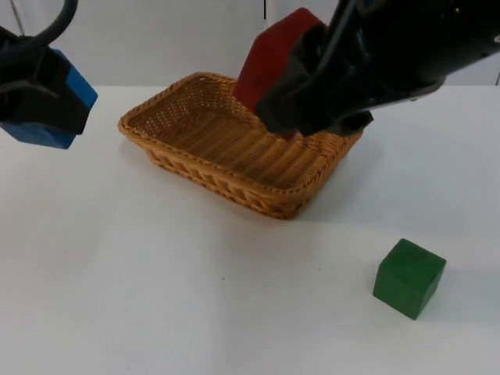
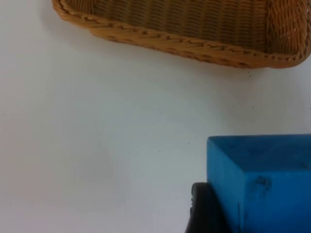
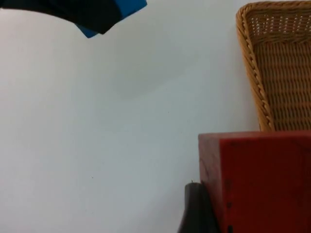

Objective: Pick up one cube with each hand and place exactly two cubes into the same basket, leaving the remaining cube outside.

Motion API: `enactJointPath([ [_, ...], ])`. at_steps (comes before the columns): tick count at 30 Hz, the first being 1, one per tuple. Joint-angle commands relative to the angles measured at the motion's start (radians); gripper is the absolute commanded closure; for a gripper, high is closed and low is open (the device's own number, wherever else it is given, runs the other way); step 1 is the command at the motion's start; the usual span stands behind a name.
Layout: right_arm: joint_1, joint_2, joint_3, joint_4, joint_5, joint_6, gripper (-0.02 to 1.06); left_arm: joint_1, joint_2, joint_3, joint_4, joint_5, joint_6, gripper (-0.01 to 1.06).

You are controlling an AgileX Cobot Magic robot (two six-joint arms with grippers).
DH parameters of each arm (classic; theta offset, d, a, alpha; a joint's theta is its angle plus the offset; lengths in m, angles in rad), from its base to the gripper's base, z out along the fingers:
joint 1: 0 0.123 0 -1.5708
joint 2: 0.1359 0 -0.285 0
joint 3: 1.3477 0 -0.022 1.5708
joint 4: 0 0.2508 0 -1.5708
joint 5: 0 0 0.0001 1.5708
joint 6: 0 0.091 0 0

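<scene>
R gripper (image 1: 293, 86) clamps red cube (image 1: 269, 58) above basket (image 1: 195, 168), probably for the drop, L gripper (image 1: 39, 101) grips blue cube (image 1: 62, 109) aloft just beside it, green cube (image 1: 408, 277) sits well apart on table (image 1: 156, 297) as the leftover.

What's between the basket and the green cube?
Nothing: in the top view only bare white table lies between the basket and the green cube.

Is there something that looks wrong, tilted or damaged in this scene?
Nothing stands out. The basket sits flat and whole on the table. The left gripper holds the blue cube beside the basket, the right gripper holds the red cube over it, and the green cube rests outside.
</scene>
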Motion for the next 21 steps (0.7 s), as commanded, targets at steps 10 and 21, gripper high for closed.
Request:
enactJointPath([
  [10, -0.201, -0.011, -0.005, -0.004, 0.037, 0.037, 1.05, -0.005, 0.02, 0.001, -0.047, -0.085, -0.026, 1.05],
  [21, -0.262, -0.011, -0.005, -0.006, 0.043, 0.034, 1.05, -0.005, 0.054, 0.001, -0.103, -0.135, -0.026, 1.05],
])
